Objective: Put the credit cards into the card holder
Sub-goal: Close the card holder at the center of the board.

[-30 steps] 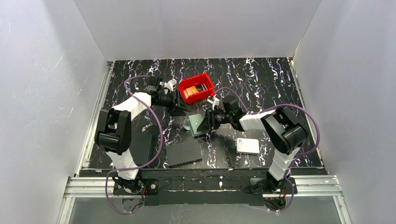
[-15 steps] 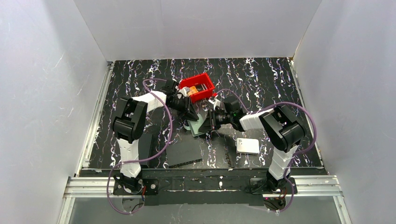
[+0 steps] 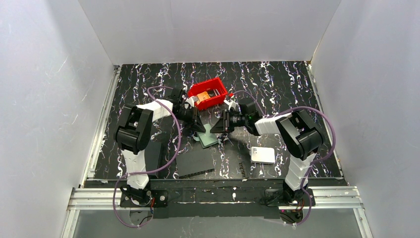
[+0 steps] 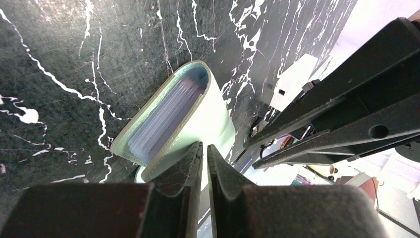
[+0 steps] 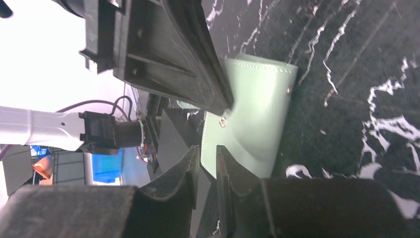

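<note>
Plainly, the step in hand is getting the card holder (image 3: 209, 140) open, not loading it. The credit cards (image 3: 202, 98), at least the orange ones that show, lie in the red bin (image 3: 223, 94) farther back on the surface (image 3: 277, 84), and neither arm has one.

The card holder sits at the middle of the surface, between the two arms, with both claws close to it. In the right wrist view the right claw (image 5: 208, 151) has its fingers drawn nearly together just short of the card holder (image 5: 257, 109), and the green leaf is not between them. In the left wrist view the left claw (image 4: 203, 146) is pressed almost closed. It seems to nip one flap of the card holder (image 4: 213, 119), though the contact is partly hidden by the fingers. The paler pockets show inside the fold.

Both arms reach forward and inward, wrists low, with the claw tips close together over the holder.

By my reading, the next move calls for one claw to keep the holder spread and steady while the other fetches a card from the bin and slides it edge-first into a pocket.
</note>
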{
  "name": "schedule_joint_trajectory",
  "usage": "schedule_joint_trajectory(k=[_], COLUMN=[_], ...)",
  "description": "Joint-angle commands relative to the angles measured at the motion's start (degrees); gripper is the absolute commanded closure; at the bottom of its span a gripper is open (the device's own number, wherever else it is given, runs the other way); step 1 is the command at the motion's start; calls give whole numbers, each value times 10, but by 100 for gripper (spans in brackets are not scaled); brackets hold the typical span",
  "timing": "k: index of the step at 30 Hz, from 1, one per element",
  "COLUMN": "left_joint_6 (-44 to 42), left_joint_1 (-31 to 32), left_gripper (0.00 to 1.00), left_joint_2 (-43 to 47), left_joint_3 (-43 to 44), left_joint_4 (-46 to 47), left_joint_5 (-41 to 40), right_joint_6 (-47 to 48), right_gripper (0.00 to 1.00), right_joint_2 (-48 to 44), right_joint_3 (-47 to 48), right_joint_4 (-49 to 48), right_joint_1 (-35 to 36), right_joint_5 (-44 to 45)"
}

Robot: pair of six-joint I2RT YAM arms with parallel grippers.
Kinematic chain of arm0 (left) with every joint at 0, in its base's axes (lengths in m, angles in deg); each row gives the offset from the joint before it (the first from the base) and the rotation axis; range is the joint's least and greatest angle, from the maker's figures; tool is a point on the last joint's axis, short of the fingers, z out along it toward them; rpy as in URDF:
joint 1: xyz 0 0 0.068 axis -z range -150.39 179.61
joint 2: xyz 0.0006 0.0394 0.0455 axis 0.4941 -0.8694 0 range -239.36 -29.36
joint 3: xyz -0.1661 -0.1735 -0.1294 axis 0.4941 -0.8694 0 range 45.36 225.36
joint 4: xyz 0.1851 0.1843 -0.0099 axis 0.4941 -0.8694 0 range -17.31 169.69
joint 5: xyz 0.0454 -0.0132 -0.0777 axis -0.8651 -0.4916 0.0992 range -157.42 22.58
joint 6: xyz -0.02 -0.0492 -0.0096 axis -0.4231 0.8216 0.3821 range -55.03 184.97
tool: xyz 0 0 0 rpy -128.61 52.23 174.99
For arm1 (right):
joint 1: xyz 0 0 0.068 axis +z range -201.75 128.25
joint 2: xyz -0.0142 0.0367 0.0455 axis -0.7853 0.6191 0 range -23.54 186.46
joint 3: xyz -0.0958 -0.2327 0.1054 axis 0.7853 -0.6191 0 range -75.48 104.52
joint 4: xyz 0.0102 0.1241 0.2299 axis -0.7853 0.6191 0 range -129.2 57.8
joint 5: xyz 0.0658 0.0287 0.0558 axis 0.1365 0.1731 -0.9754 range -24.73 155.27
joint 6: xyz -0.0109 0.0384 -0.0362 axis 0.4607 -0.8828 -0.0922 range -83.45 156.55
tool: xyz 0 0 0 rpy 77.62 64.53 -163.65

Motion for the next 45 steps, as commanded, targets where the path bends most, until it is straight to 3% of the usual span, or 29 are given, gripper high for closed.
schedule_joint_trajectory(k=[1,5,8,12,15,19,25,30,36,39,45], left_joint_6=[-26,-24,-21,-20,-16,-5,-1,-25,-63,-68,-68], left_joint_1=[-4,-8,-12,-16,-27,-37,-37,-37,-37,-37,-37], left_gripper=[90,89,82,64,60,68,79,85,91,96,100], left_joint_2=[-6,1,15,51,82,47,-2,-15,-19,-28,-35], left_joint_3=[-37,-24,-7,16,13,34,27,23,17,8,-5], left_joint_4=[-33,-35,-43,-65,-60,-53,-15,-21,-82,-94,-87], left_joint_5=[-64,-63,-55,-43,-23,64,87,63,-41,-57,-59], right_joint_6=[-36,-45,-48,-30,43,124,179,194,209,229,249], right_gripper=[75,85,91,97,97,97,96,96,95,87,51], right_joint_2=[17,52,85,103,81,60,52,51,48,23,-54], right_joint_3=[20,3,-19,-34,-21,17,64,80,94,113,126], right_joint_4=[-62,-97,-120,-93,-8,98,158,181,210,249,248], right_joint_1=[14,24,28,31,32,34,39,50,64,82,147], right_joint_5=[-8,8,27,56,93,117,112,118,131,169,300])
